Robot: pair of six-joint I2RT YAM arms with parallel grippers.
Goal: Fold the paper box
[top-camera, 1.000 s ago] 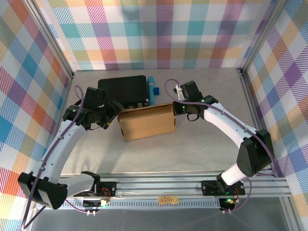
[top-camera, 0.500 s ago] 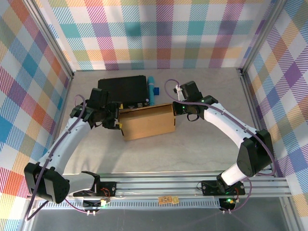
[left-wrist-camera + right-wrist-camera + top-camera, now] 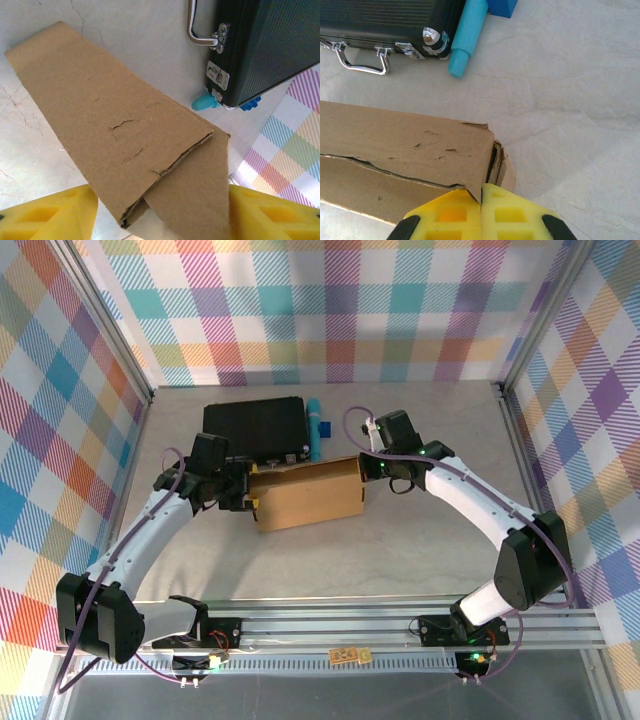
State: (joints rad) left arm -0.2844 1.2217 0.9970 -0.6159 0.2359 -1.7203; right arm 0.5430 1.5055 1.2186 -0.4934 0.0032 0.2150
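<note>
Top external: we see the paper box (image 3: 308, 493) mid-frame, left gripper (image 3: 248, 497), jaws spread, straddling its left end, likely to squeeze it, right gripper (image 3: 366, 468), jaws pressed together, bracing the right end.

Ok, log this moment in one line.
left pincer: open, straddling paper box left end | right pincer: shut on its right end | black case: on table beyond box

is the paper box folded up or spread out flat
Folded: the paper box stands up, hollow and open, with doubled cardboard layers showing at its end.
</note>
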